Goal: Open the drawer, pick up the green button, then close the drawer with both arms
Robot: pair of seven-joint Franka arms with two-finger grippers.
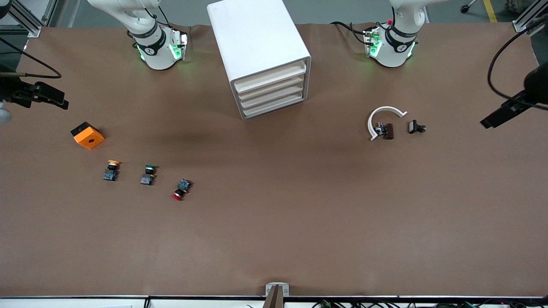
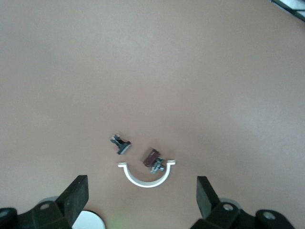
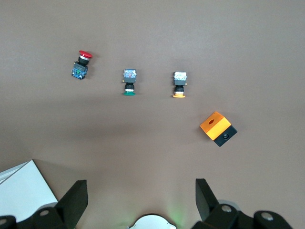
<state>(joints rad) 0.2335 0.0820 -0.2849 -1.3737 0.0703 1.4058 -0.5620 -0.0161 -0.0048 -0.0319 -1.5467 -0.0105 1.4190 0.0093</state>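
Cabinet [image 1: 261, 55] only in front and right wrist views, left end effector [image 2: 143, 195] and right end effector [image 3: 141, 198] fingers apart, wrist views only.

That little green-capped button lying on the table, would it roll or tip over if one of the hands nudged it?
The green button lies on its side, so tipping seems unlikely. Its round cap might let it pivot or roll a little, though the squarish base would probably stop it soon. It looks small and stiff, likely light, so a nudge may simply slide it across the table.
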